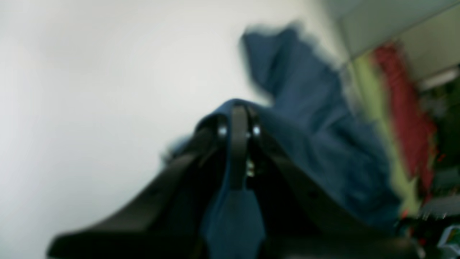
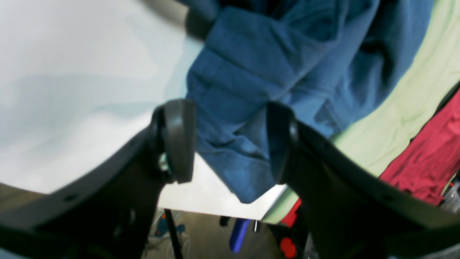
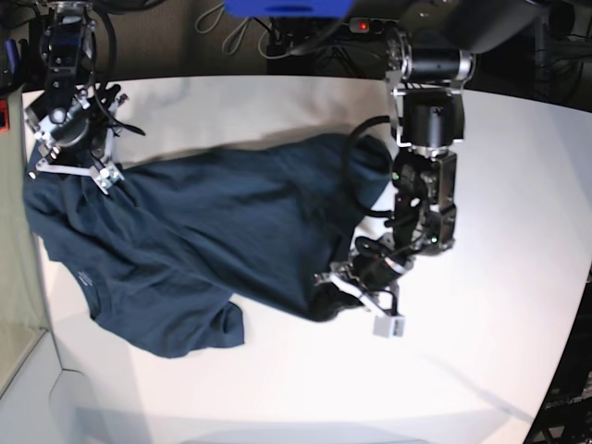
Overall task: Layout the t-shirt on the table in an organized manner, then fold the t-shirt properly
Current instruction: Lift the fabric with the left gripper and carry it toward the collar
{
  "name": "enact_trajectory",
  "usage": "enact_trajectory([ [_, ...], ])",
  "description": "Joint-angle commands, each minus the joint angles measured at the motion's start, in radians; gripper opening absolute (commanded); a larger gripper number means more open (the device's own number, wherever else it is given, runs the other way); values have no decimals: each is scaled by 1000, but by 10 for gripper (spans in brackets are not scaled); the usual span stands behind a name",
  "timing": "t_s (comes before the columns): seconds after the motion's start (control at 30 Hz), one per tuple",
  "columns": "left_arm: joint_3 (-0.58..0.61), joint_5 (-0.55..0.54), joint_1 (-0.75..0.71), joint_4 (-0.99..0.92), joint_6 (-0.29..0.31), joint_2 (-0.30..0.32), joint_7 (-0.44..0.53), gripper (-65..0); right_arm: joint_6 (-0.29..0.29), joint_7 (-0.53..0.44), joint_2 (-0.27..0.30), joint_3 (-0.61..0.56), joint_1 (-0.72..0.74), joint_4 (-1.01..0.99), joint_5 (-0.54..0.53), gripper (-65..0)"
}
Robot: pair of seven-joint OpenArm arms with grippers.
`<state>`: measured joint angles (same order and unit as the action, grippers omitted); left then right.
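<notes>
Navy cotton covers the left half of the white counter (image 3: 499,185): one t-shirt (image 3: 203,231), rumpled, with its body reaching from the counter's left edge to about the middle and one corner doubled under near the front. It lies flat nowhere; ridges run across the chest and a sleeve hangs off the left edge, as is seen in the right wrist view.

The left gripper (image 1: 239,118) is seen with its jaws pressed together on a fold of the shirt's cloth, a strip of blue showing between them. In the base view this grip sits at the shirt's right-hand margin, towards the counter's centre. The right gripper (image 2: 230,138) stands at the far left corner with its jaws spread on either side of a bunched edge of the shirt; nothing is pinched there, and whether the pads touch the cloth cannot be told.

The step in hand is judged to be the laying-out. It would be done well if the right jaws were closed on a single layer at the hem or shoulder, not on the bunch, so that the two grips could be drawn apart along the counter and the cloth tensioned evenly. The pull is best kept low, and the overhanging part brought inward from the left edge.

Counted: one t-shirt, one counter, two grippers. Green and red cloths are glimpsed beyond the counter's edge.
</notes>
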<state>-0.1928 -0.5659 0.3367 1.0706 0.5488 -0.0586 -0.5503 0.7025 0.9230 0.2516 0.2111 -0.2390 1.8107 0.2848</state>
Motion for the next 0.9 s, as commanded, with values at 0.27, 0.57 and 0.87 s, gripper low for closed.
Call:
enact_trajectory([
  [0.27,187,-270,-235,572,93,53,-282,-648,-4,-8,51,11,43,-9,8,-329],
  [0.57,378,-280,-472,708,96,239,-305,-648,-4,-8,137,83,46,-7,8,-329],
  [0.87,649,-280,-499,853,98,426,-304,-648,-4,-9,162,173,112,-6,6,-329],
])
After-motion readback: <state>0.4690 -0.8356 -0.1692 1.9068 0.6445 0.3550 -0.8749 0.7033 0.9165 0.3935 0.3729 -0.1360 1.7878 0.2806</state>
